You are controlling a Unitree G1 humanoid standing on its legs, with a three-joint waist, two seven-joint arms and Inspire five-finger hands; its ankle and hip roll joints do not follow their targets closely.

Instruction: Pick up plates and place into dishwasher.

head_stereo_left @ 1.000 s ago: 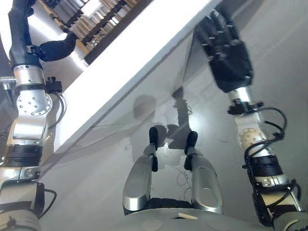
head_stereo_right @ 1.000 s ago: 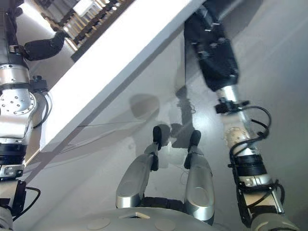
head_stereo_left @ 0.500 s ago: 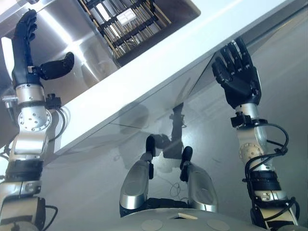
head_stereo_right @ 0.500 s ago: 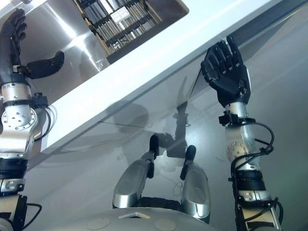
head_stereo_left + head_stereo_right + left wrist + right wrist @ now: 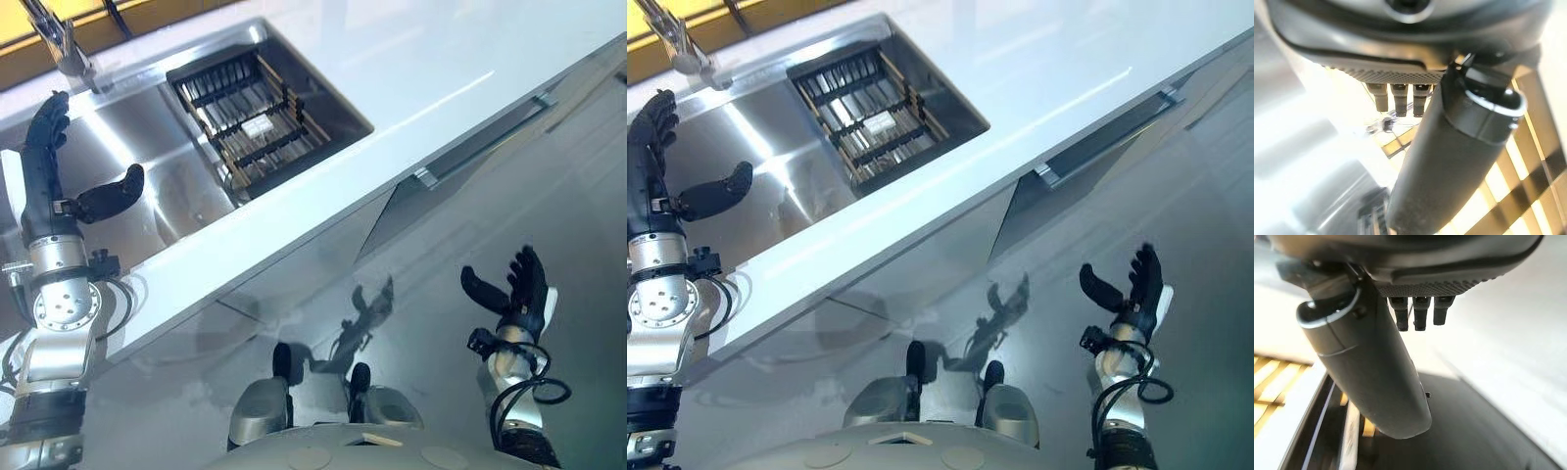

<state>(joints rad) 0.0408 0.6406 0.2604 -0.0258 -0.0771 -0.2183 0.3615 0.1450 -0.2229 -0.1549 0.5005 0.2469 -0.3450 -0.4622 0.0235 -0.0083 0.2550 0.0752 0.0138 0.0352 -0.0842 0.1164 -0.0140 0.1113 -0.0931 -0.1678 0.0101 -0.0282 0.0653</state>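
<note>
Zero plates anywhere I can spot, so the task's thing isn't findable in these pictures. Both hands are empty and spread. The left hand (image 5: 54, 166) is raised at the left edge of the frame over the steel sink (image 5: 137, 147), fingers straight up and thumb sticking out sideways. The right hand (image 5: 519, 294) sits in the lower right, out over the floor, fingers straight and thumb apart, touching nothing.

My read: this is the very start, still hunting for plates and for the dishwasher. In the upper middle of the frame there's a dark slatted rack (image 5: 250, 117) sitting in the sink's right part, beside the white counter (image 5: 441, 59). Under the counter at right there's a cabinet front with a long handle (image 5: 480, 137); could be the dishwasher door, can't say for sure. The next move probably calls for finding where the plates are before either hand reaches for anything.

View differences: the eye views give the whole layout, including the faucet (image 5: 59, 44) in the upper left corner. The left wrist view gives the left thumb (image 5: 1449, 161) up close, plus bright yellowish bars behind it. The right wrist view shows the right thumb (image 5: 1371, 377) with pale surface and a dark patch beyond.
</note>
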